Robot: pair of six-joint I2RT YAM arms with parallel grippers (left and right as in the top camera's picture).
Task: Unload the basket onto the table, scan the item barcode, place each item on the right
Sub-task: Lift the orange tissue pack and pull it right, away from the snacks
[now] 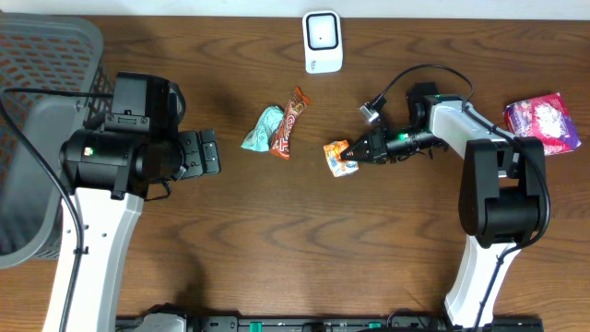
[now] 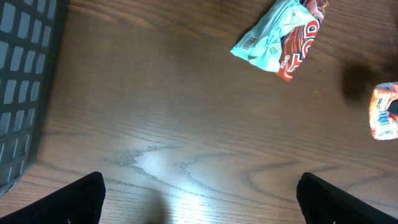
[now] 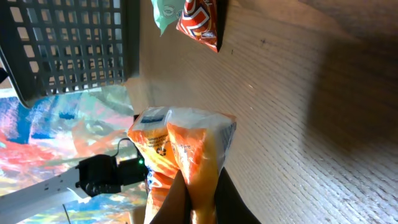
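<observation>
1. Two arms share the work. The right gripper (image 1: 356, 157) is clenched on one edge of the orange packet (image 1: 338, 158), which sits near mid-bench, well short of the scanner (image 1: 323, 41) at the far edge.
2. Pinching the edge leaves both broad faces bare. I judge that is the point: a code can be shown with no finger over it.
3. In the right wrist view the packet stands on edge between the fingers. Its barcode may be on the pale top panel, but the print is too blurred to say.
4. Whether the packet is lifted or touching the bench, I cannot tell.
5. The left gripper (image 2: 199, 200) is released, jaws wide and holding nothing. It hovers over bare bench near the basket (image 1: 37, 55) at the left edge, out of the way.
6. A teal packet (image 1: 263, 130) and red bar (image 1: 288, 123) lie touching, nearer the far edge. A purple packet (image 1: 542, 123) lies by the right edge.
7. Next, the coded face likely needs turning toward the scanner, and so thin a grip could slip.
</observation>
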